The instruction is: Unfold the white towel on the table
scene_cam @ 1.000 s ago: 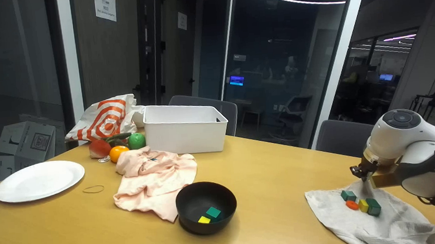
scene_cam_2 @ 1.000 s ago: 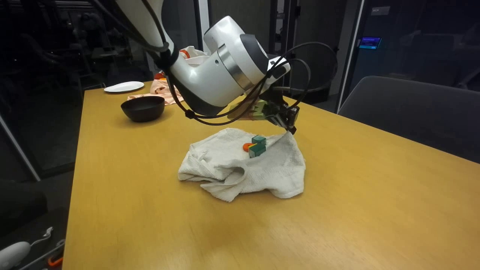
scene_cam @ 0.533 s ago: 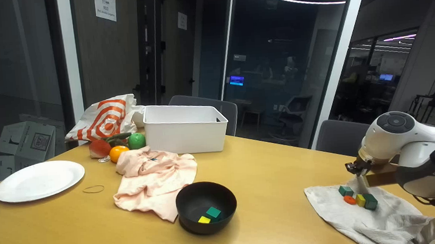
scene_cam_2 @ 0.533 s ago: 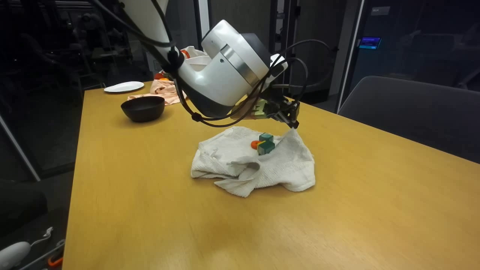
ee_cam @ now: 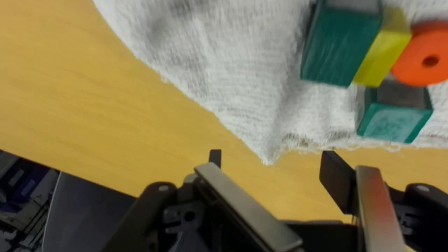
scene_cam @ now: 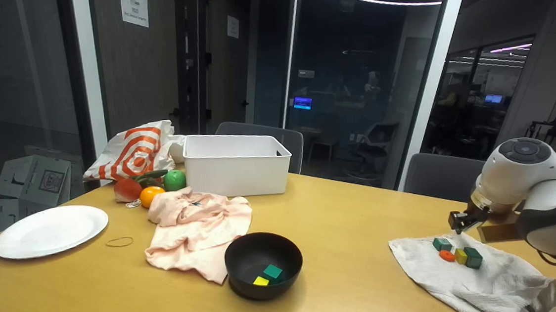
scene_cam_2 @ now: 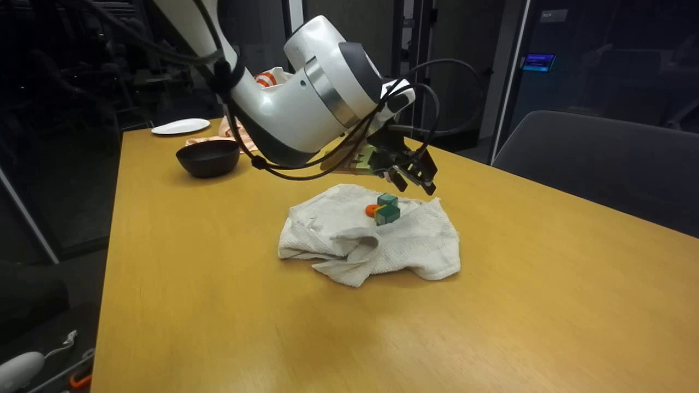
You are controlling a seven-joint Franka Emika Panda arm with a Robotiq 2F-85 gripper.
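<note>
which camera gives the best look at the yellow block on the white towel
The wrist view: the yellow block appears largest there, between a green block and an orange disc. In an exterior view, the yellow block is small but distinct; in an exterior view, only a thin yellow strip of it shows.

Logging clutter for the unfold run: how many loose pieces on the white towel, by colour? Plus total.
Green blocks: 2
Yellow block: 1
Orange round piece: 1
Total on the white towel: 4
</note>
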